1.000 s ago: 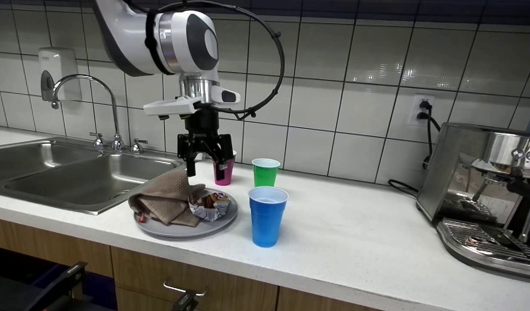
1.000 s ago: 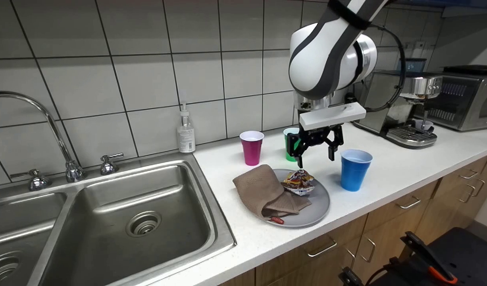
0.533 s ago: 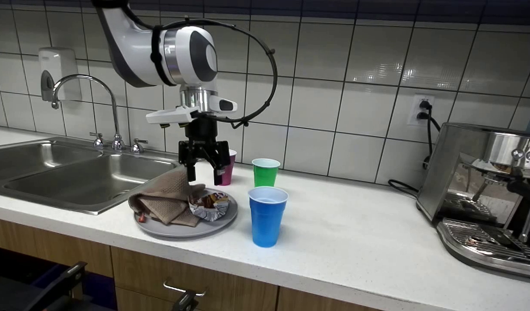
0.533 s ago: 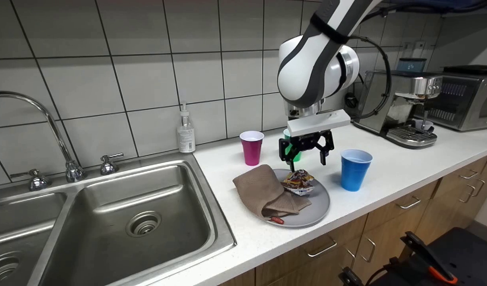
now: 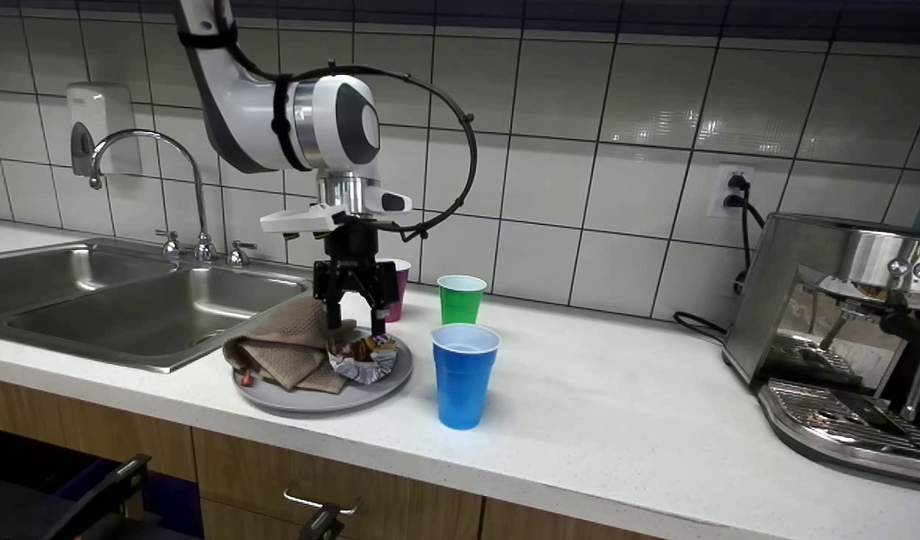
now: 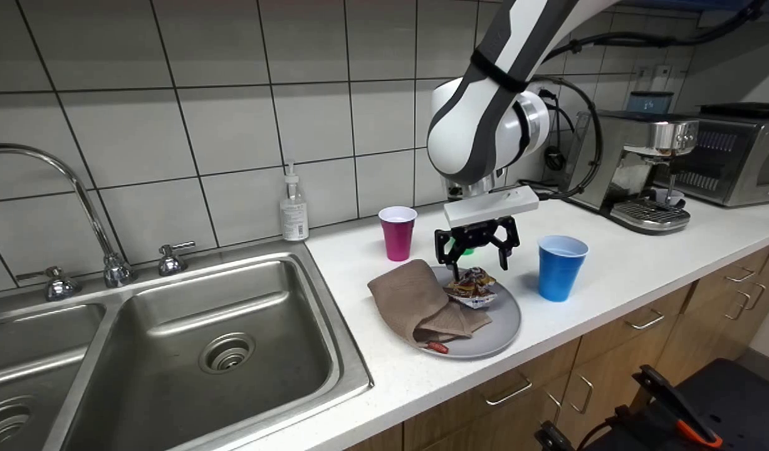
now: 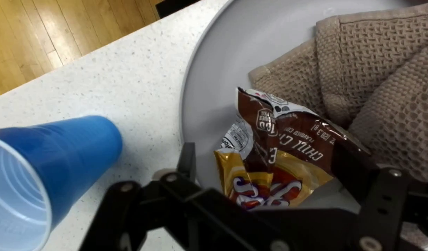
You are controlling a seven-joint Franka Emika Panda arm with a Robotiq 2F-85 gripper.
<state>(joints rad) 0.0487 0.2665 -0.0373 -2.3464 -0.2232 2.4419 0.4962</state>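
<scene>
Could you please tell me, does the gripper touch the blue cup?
Apart: in an exterior view, a strip of white counter shows between the gripper and the blue cup.

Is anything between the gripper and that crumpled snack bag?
Nothing visible: the open gripper hangs over the crumpled chili-flavored snack bag. The brown waffle-weave towel lies close beside the bag, not over it.

Snack bag, cloth on plate.

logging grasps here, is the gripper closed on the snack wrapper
No, the gripper stands open in the wrist view, with a gap between the snack wrapper and one finger.
</scene>
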